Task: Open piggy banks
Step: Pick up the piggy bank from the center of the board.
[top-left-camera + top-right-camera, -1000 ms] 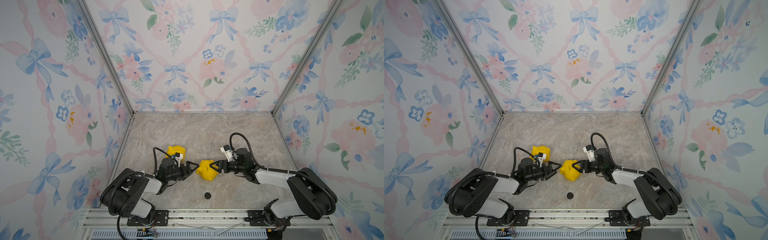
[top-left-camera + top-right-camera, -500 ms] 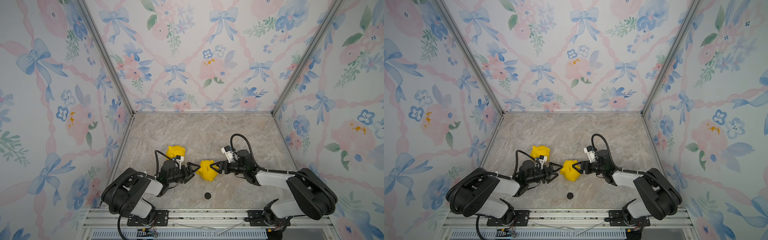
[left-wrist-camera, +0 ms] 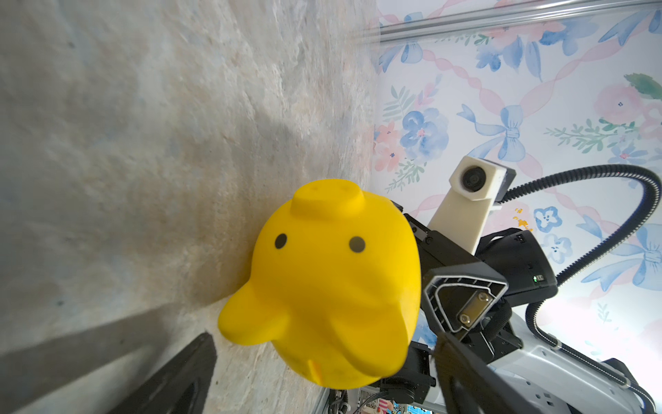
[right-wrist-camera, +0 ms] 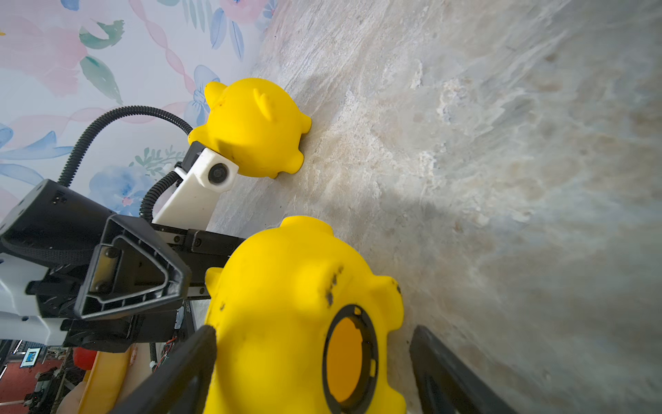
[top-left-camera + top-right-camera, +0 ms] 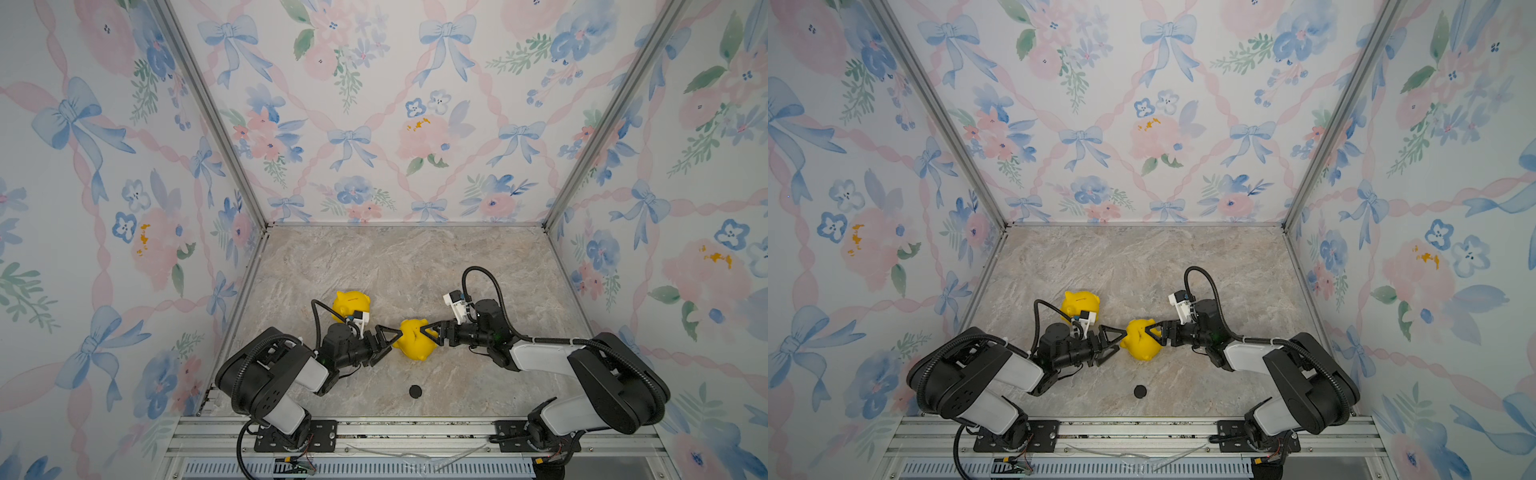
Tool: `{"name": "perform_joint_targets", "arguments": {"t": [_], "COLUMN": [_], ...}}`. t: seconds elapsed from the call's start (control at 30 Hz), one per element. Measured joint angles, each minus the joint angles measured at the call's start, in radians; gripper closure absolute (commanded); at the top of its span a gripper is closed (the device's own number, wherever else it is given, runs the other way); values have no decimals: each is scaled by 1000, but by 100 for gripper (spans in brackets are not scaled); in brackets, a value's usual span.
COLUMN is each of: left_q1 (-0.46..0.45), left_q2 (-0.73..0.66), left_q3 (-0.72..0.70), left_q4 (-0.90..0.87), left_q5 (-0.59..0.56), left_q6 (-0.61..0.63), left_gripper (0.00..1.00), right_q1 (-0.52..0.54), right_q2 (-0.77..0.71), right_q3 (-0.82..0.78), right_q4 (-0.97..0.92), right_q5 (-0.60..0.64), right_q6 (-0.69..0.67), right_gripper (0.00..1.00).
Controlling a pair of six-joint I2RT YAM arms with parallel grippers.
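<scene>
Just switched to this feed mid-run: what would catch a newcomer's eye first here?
A bright yellow piggy bank lies tipped at the front middle of the marbled table, with the right gripper straddling it and the open left gripper just beside it. Its belly hole is unplugged, and a black plug lies loose near the front edge. A second piggy bank stands farther back, behind the left gripper.

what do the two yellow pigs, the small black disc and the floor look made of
Near piggy bank and far piggy bank: likely moulded plastic, smooth satin yellow with soft highlights; the near one shows dark scuffs. Black disc: dull, perhaps rubber or plastic, too small to tell. Floor: matte, marbled stone look, possibly printed laminate.
</scene>
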Motion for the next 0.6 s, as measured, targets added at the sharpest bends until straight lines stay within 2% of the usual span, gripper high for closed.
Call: {"name": "perform_joint_targets", "arguments": {"t": [0.4, 0.6], "left_q1": [-23, -25], "left_q2": [170, 208], "left_q3": [-31, -51], "left_q4": [239, 338], "left_q5": [-11, -43], "left_q6": [-69, -105], "left_gripper": [3, 2], "right_q1": [-5, -5], "right_q2": [8, 8], "right_q3": [0, -1], "right_q4": [14, 15], "right_q5": [-3, -3], "right_q6": [3, 3], "right_gripper": [14, 15]}}
